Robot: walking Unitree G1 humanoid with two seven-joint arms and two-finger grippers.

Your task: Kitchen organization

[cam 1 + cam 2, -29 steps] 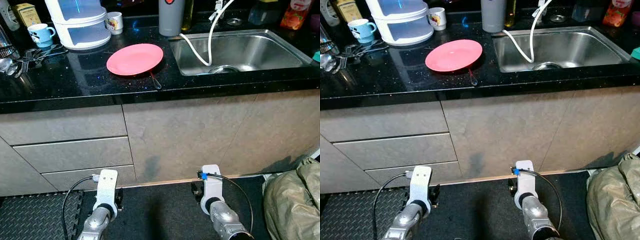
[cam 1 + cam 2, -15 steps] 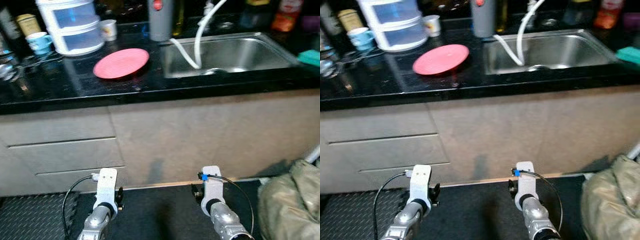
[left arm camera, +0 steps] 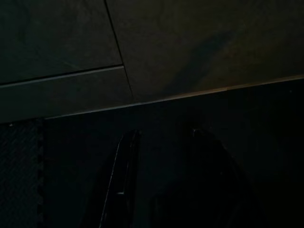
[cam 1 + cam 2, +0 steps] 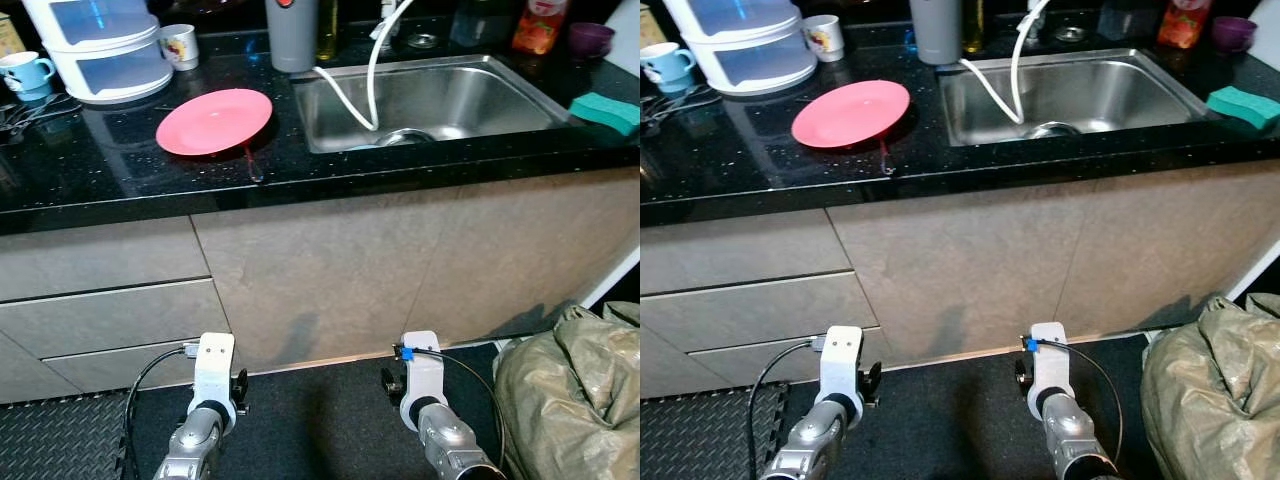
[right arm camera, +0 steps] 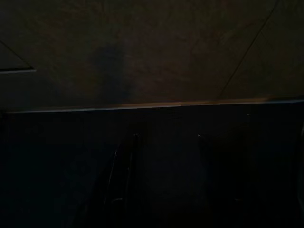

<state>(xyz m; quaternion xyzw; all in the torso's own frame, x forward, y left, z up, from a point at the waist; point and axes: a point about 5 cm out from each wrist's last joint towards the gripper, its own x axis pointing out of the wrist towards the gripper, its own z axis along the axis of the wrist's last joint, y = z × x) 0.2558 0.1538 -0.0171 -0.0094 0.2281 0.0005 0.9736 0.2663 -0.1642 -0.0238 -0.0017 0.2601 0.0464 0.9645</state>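
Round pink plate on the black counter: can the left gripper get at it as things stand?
Probably not yet. The left gripper hangs low by the floor before the cabinet, while the round pink plate lies up on the black counter, nothing covering it.

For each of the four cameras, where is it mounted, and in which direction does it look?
Left eye view: on the head, looking forward and down at the black counter, pink plate and sink; both arms hang low.
Right eye view: beside it, the same scene; left pincer and right pincer near the floor.
Left wrist view: along dark fingers toward the cabinet base.
Right wrist view: likewise, very dark.
Shared: both wrist views show the cabinet's foot and the dark floor.
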